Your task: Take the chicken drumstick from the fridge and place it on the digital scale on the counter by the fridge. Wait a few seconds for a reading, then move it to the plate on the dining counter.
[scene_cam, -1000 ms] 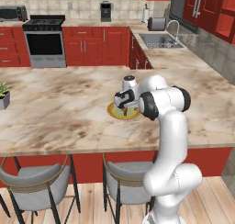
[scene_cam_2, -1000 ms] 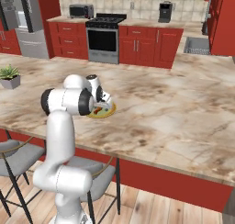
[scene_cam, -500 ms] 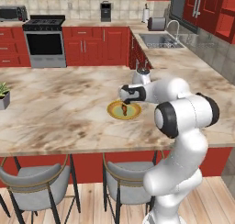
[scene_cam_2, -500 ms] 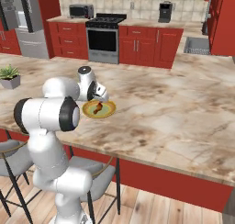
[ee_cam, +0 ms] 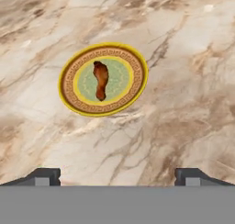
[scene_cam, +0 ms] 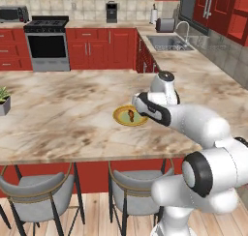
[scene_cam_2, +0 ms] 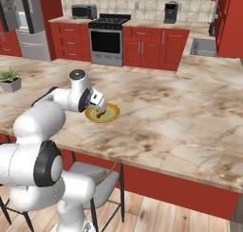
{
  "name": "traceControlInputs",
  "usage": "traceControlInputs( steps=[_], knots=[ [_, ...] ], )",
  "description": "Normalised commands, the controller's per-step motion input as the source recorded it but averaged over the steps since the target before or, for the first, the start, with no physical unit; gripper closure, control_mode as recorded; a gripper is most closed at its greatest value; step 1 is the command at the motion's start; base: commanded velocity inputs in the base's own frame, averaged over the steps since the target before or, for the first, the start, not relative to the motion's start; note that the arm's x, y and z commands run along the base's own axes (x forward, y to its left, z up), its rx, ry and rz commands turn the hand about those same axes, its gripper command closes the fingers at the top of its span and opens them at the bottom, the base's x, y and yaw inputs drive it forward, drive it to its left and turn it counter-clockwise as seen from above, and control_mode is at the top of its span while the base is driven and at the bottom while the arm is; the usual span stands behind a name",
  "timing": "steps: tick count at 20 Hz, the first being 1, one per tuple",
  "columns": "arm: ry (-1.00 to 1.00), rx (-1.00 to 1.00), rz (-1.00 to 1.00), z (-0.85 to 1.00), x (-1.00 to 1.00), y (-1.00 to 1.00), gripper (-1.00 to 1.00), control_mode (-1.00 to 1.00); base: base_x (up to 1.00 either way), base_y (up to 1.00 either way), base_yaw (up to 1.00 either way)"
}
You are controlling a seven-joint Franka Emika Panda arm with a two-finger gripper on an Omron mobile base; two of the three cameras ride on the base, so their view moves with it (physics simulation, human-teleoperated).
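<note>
With the chicken drumstick lying in the middle of the yellow-gold plate on the bench, the spread, empty gripper is hovering close enough that a low swing risks knocking the plate.

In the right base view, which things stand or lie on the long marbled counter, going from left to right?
Potted plant → white arm's gripper → yellow plate with the chicken drumstick lying on it → bare dining counter.
</note>
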Motion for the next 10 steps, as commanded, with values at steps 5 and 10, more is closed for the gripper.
traceControlInputs(
  steps=[5, 10],
  knots=[
    [0.18, 0.0, 0.0, 0.21, -1.0, 0.0, -1.0, -1.0, 0.0, 0.0, 0.0],
    [0.24, 0.0, 0.0, 0.02, -1.0, 0.0, -1.0, -1.0, 0.0, 0.0, 0.0]
  ],
)
